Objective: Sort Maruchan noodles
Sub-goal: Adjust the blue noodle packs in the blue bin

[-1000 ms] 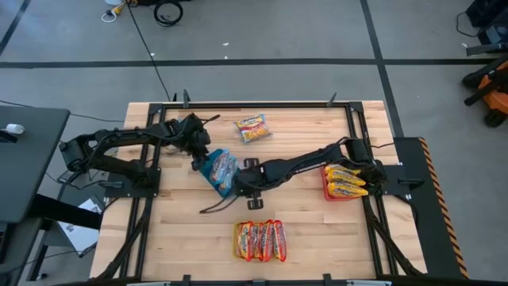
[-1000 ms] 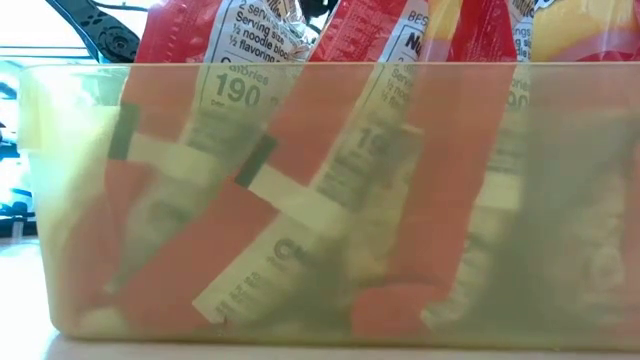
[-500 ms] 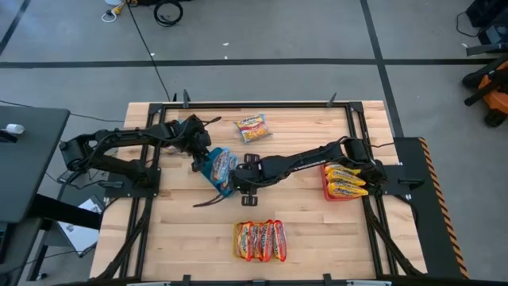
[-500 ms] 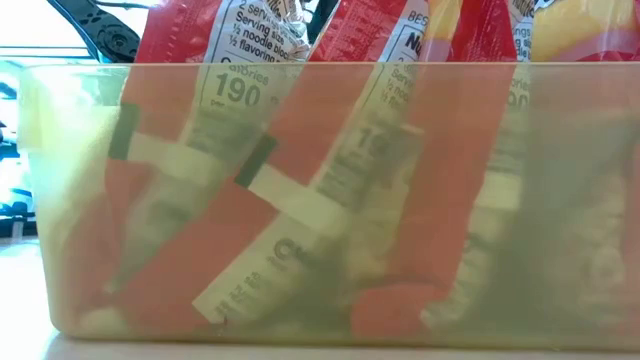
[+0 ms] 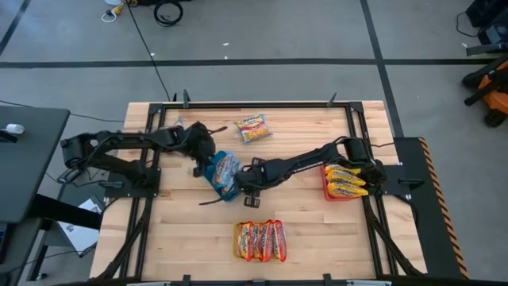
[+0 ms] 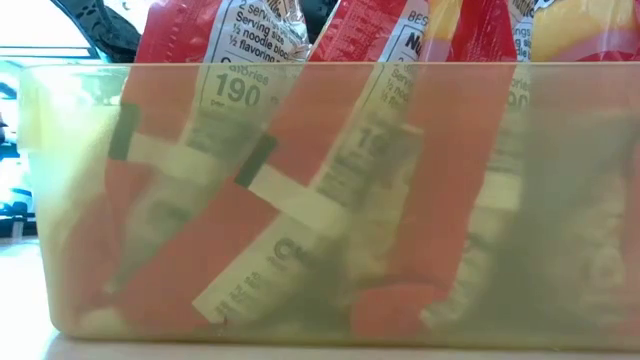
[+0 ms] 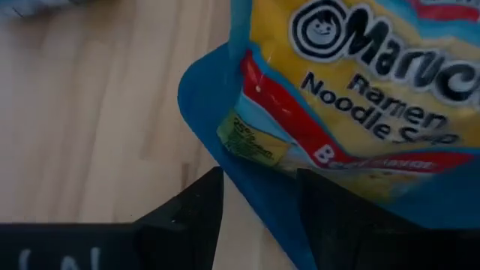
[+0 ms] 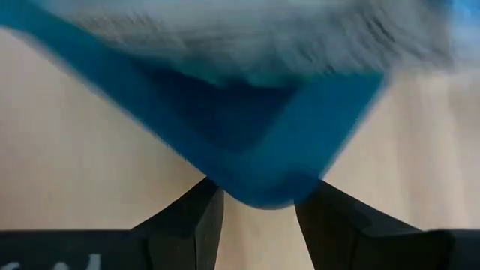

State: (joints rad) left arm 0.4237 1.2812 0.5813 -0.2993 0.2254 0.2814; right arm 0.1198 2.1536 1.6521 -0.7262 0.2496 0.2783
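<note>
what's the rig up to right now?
Sorting ramen packets. Both arms meet mid-table at the blue tray of packets: the left gripper and the right gripper each have their fingers around a tray edge. Red packets sit in the clear bin at the front, yellow ones in the red tray on the right, and one loose packet lies at the back.

i have the table [image 5: 317, 230] under both arms. near its middle sits a tray [image 5: 213, 181] with packets [image 5: 225, 165] in it. the left gripper [image 5: 200, 151] is at that tray's left edge, the right gripper [image 5: 238, 187] at its right corner; in each wrist view the tray's rim lies between the fingers, though i cannot tell how firmly it is held. a lone packet [image 5: 252, 128] lies behind the tray, apart from it. a row of packets [image 5: 259, 240] stands in a bin [image 6: 40, 200] at the front edge. another stack [image 5: 346, 182] lies at the right.
</note>
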